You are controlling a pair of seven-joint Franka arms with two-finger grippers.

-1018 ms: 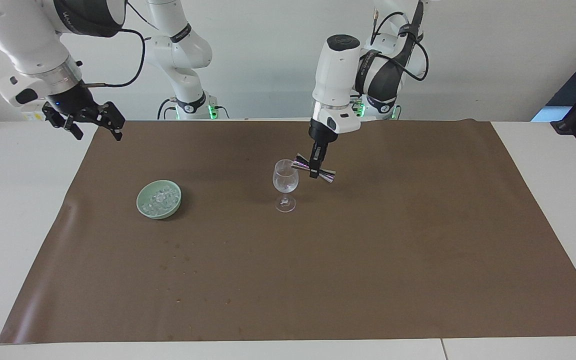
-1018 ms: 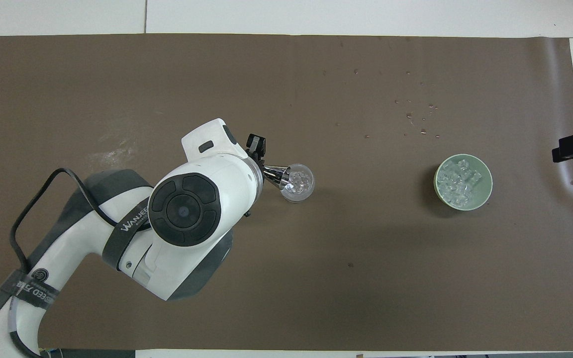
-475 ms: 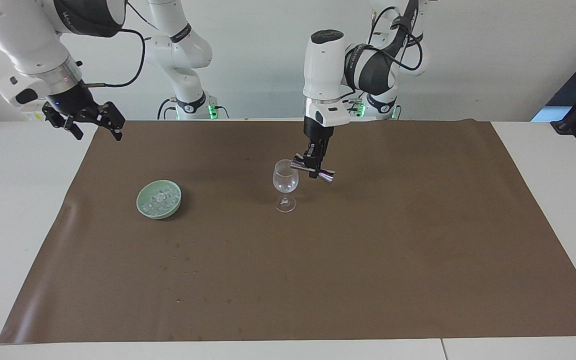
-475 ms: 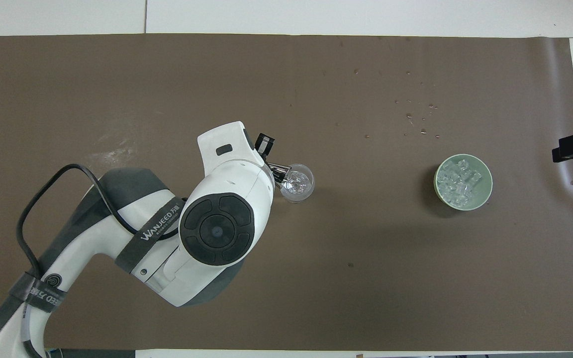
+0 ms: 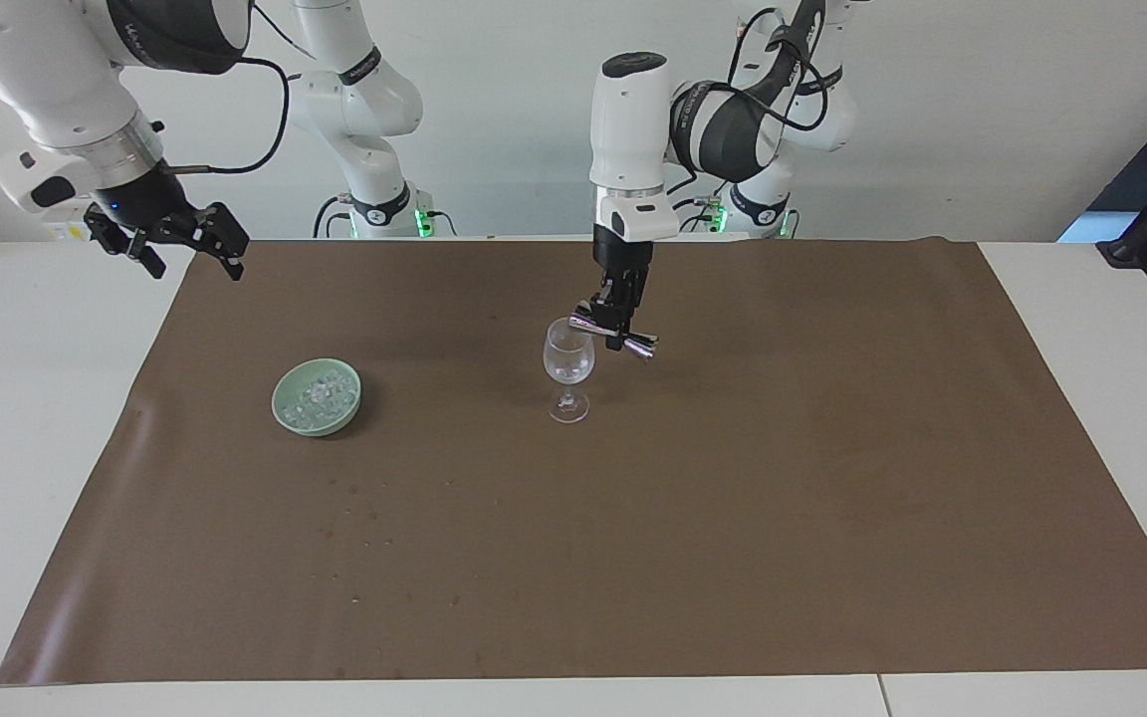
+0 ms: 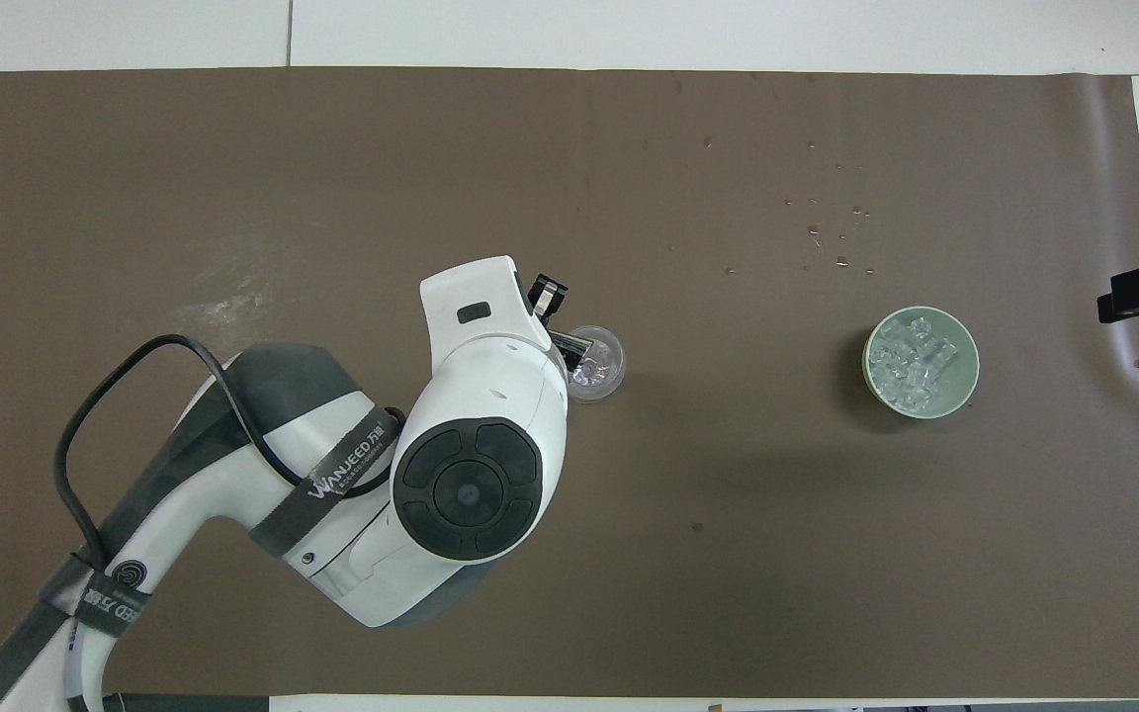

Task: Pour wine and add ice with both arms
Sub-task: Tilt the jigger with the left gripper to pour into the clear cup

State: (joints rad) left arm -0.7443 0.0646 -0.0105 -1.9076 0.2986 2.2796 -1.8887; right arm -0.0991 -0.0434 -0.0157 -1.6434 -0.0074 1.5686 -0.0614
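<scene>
Nearest the robots, the right gripper (image 5: 178, 242) hangs with its fingers spread and empty over the table's edge at the right arm's end; that arm waits. The left gripper (image 5: 616, 324) is clamped on the waist of a shiny metal jigger (image 5: 612, 332), held tipped on its side with one mouth at the rim of the stemmed wine glass (image 5: 569, 366), so the pouring step looks to be under way or near its end. The glass stands upright on the brown mat (image 5: 832, 478) and already holds some glinting clear pieces in its bowl; whether they are ice or liquid cannot be told. Most of the ice (image 6: 916, 364) lies in the green bowl (image 6: 965, 346), well apart from the glass, toward the right arm's end. Judging by this, any further ice would fall to the right arm.
</scene>
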